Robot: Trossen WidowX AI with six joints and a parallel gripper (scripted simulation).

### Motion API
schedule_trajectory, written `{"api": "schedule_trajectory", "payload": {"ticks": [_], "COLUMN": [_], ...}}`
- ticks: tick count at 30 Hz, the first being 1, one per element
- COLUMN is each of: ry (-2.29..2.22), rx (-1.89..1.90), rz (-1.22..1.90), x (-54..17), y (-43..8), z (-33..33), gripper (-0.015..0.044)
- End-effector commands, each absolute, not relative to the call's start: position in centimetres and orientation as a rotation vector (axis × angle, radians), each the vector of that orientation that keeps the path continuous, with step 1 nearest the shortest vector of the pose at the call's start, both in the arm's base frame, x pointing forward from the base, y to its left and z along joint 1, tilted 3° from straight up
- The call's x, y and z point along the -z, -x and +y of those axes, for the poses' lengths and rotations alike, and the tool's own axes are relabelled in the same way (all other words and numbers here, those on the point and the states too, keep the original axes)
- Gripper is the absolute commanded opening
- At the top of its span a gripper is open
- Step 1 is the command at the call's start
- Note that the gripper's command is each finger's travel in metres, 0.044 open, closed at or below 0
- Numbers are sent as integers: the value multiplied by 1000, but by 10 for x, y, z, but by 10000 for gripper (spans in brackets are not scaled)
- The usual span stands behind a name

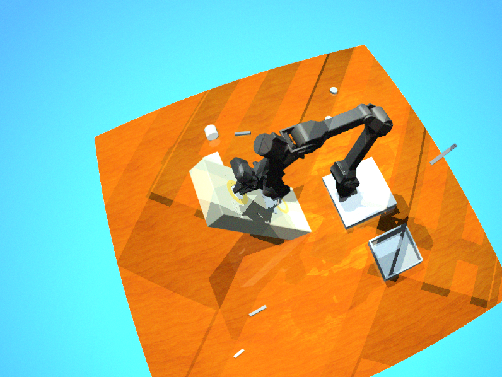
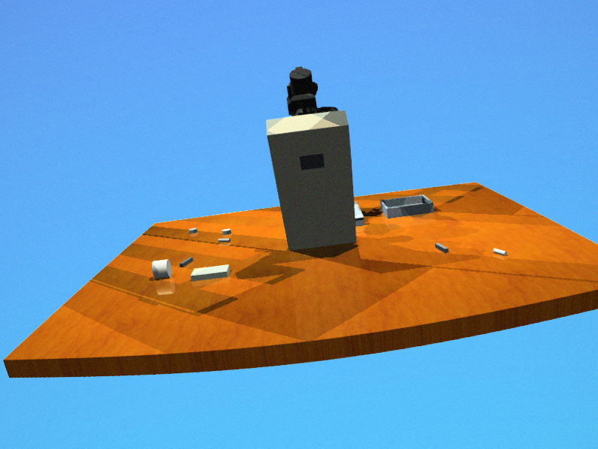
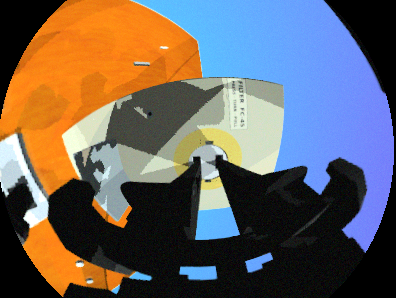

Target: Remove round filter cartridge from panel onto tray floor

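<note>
The beige service panel point(image 1: 297, 225) point(image 2: 318, 207) point(image 3: 265, 125) stands upright. The round pale cartridge point(image 3: 209, 153) sits in the panel's yellow ring point(image 3: 232, 145). Small dark notches show at the top and bottom of its edge. My gripper point(image 1: 236, 191) point(image 3: 209, 162) is at the cartridge face, partly open, with a narrow gap and nothing held between its fingertips. The tips overlap the left and right of the face and hide the slots there; whether they are inside the slots I cannot tell. The grey tray point(image 1: 387, 248) point(image 2: 408, 210) is empty, beyond the arm's base.
The arm's white base plate point(image 1: 377, 182) stands between panel and tray. A grey shiny patch point(image 3: 117, 180) is on the panel beside the gripper. A white cylinder point(image 1: 211, 132) point(image 2: 161, 268) and a pale block point(image 2: 209, 272) lie near the panel. Small bars point(image 1: 257, 311) point(image 2: 441, 248) lie on the table.
</note>
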State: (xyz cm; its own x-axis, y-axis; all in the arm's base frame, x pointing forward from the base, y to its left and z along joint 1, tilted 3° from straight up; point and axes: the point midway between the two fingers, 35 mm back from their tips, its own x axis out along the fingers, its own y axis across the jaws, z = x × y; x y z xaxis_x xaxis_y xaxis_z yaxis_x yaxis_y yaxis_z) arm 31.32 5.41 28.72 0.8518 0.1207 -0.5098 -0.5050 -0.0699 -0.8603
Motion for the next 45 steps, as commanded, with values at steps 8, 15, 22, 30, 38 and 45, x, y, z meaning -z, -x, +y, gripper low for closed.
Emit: {"api": "schedule_trajectory", "payload": {"ticks": [8, 15, 22, 30, 38, 45], "ry": [1566, 1566, 1566, 1566, 1566, 1566], "rx": [-534, -534, -534, -534, -533, -533], "rz": [310, 310, 309, 309, 309, 309], "x": [-283, -282, -281, -280, -279, -278], "y": [-319, -321, -323, -325, -327, -328], "z": [56, 56, 56, 56, 57, 57], "gripper": [95, 95, 95, 95, 95, 95]}}
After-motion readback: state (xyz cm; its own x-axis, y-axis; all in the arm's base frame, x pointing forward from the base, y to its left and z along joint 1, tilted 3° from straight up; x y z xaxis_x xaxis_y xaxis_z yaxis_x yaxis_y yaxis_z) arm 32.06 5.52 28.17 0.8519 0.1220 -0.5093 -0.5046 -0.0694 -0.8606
